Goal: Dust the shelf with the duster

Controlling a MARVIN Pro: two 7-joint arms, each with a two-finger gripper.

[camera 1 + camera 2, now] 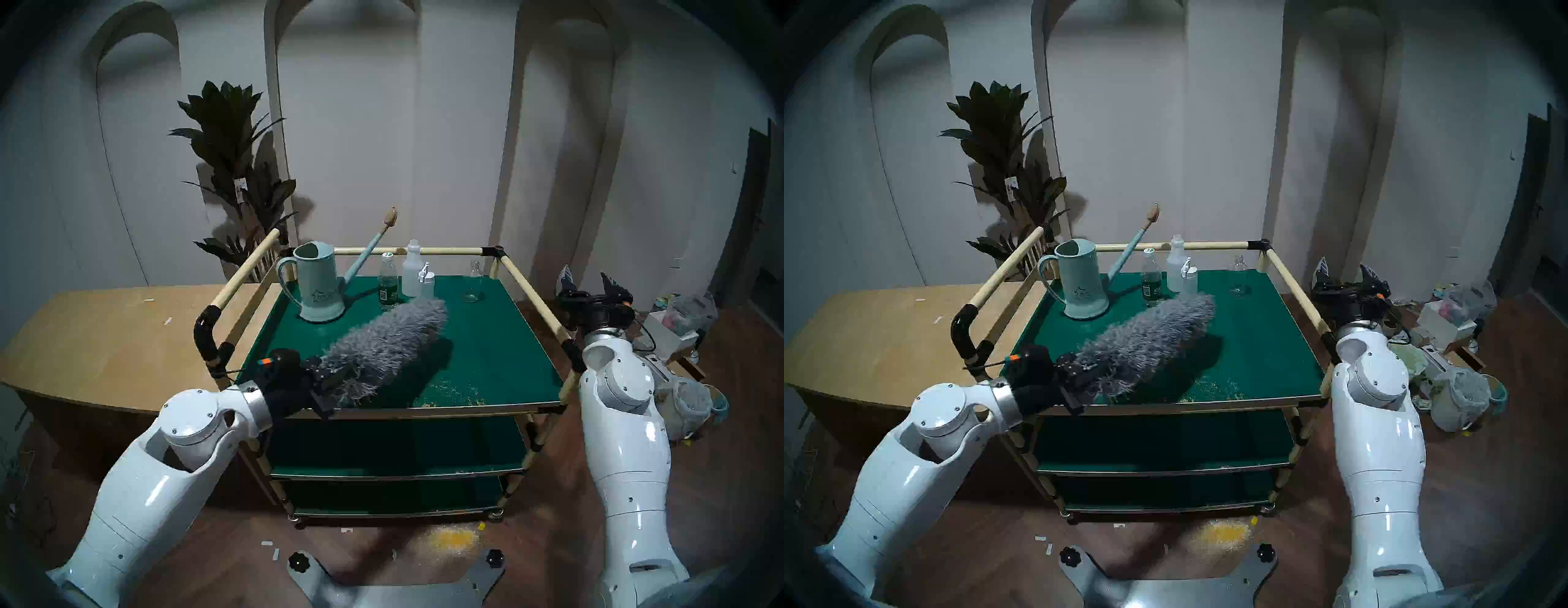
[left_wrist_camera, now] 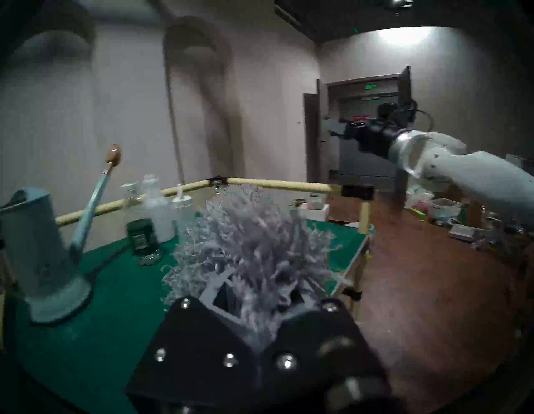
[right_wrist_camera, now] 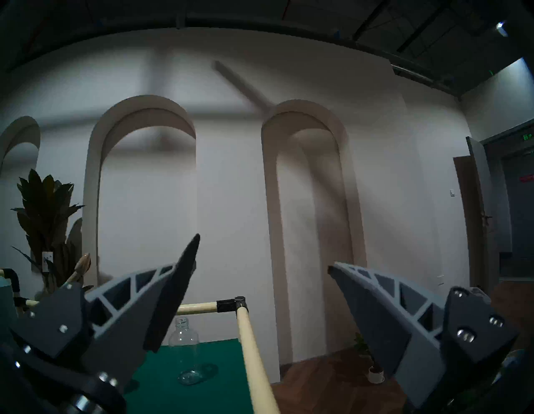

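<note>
Left gripper (image 1: 329, 388) sits nearest, at the near-left corner of the dark green rectangular top shelf (image 1: 488, 339), jaws clamped tight on the near end of the long fluffy grey microfibre duster (image 1: 382, 346). Brush head lies diagonally over the middle of the board, tip pointing far-right toward the bottles; whether the strands touch the surface or ride just above it I can't tell. Yellowish crumbs (image 1: 449, 392) sit near the front edge, right of the brush. My read: duster is light, soft and floppy, strands give under any pressure, so the grip, now on the fluffy near end, squashes them. Far side holds a pale teal metal watering can (image 1: 318, 288), a green-labelled clear bottle (image 1: 388, 284), a frosted white plastic bottle (image 1: 412, 269), a small pump dispenser (image 1: 426, 282) and an empty clear glass bottle (image 1: 473, 284), likely tippable. Right gripper (image 3: 263, 292) hangs wide apart and empty beyond the right rail. Left wrist view alone shows the grey strands between the fingers; right wrist view sees only the far-right corner.
</note>
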